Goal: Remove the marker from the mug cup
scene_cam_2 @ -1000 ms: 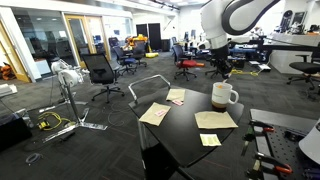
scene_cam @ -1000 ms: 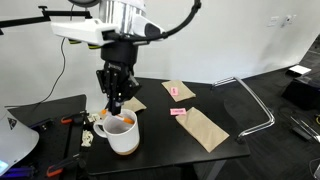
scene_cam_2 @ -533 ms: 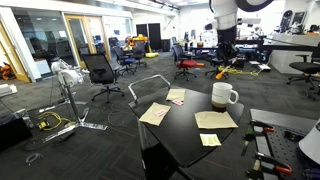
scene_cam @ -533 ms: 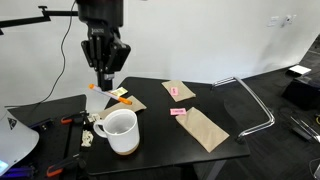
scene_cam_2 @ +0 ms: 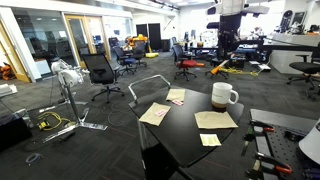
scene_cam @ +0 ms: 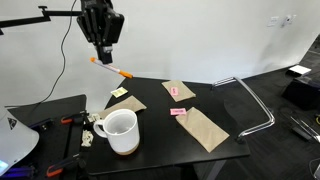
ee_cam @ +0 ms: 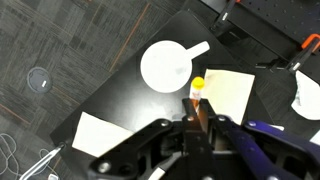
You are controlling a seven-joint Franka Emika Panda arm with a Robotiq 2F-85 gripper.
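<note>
My gripper (scene_cam: 102, 50) is high above the black table, shut on an orange and white marker (scene_cam: 112, 69) that hangs tilted below the fingers. In the wrist view the marker (ee_cam: 197, 95) with its yellow cap sticks out between the closed fingers (ee_cam: 197, 120). The white mug (scene_cam: 120, 131) stands empty on the table's front left, well below the gripper. It also shows in the other exterior view (scene_cam_2: 222, 95) and from above in the wrist view (ee_cam: 168, 65). The gripper shows in that exterior view (scene_cam_2: 227, 52) high above the mug.
Brown paper sheets (scene_cam: 205, 126) and small pink and yellow notes (scene_cam: 179, 112) lie on the black table (scene_cam: 190, 150). A metal frame (scene_cam: 255, 103) stands beside the table. Tools with orange handles (scene_cam: 72, 120) lie on a side surface by the mug.
The gripper has risen straight up from the mug with the marker in it. The marker is now fully out of the mug and high above the table.
</note>
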